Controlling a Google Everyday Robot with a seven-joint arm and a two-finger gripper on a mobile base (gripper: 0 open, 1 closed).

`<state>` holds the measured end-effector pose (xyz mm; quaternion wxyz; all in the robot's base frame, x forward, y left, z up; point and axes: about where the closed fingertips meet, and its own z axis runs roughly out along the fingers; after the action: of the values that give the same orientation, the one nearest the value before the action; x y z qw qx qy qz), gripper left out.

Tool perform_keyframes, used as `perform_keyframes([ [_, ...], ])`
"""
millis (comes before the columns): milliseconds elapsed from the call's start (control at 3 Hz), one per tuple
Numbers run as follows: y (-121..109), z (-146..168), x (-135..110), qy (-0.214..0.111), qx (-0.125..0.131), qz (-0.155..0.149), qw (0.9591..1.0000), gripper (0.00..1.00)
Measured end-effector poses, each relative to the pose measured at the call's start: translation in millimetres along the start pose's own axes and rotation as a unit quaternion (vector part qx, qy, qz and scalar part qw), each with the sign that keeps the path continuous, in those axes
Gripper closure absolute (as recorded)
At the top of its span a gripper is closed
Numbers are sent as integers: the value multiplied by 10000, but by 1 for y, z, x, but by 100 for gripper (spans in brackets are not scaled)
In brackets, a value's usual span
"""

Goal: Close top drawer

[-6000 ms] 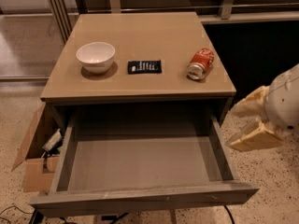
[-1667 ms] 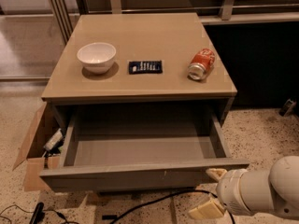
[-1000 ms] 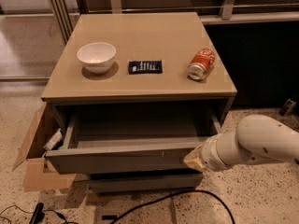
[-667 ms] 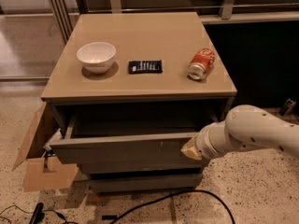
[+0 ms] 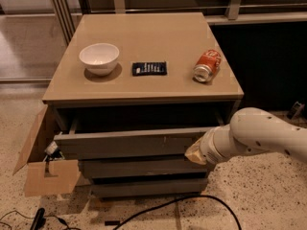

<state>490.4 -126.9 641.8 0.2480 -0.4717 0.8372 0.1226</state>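
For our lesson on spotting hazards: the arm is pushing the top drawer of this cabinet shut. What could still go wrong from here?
1. The claw presses at the right end of the top drawer front, so the drawer might skew and jam.
2. A hard final push could jolt the cabinet top; the soda can lies on its side and might roll off.

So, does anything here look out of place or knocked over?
The soda can lies on its side on the cabinet top. The top drawer sticks out partway, with the gripper against its front's right end. Nothing spilled.
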Motion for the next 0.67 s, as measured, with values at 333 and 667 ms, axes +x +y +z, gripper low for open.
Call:
perform_keyframes([
  [333, -14, 8, -1, 34, 36, -35, 10000, 38],
  [667, -35, 20, -15, 60, 165, -210, 9996, 15],
])
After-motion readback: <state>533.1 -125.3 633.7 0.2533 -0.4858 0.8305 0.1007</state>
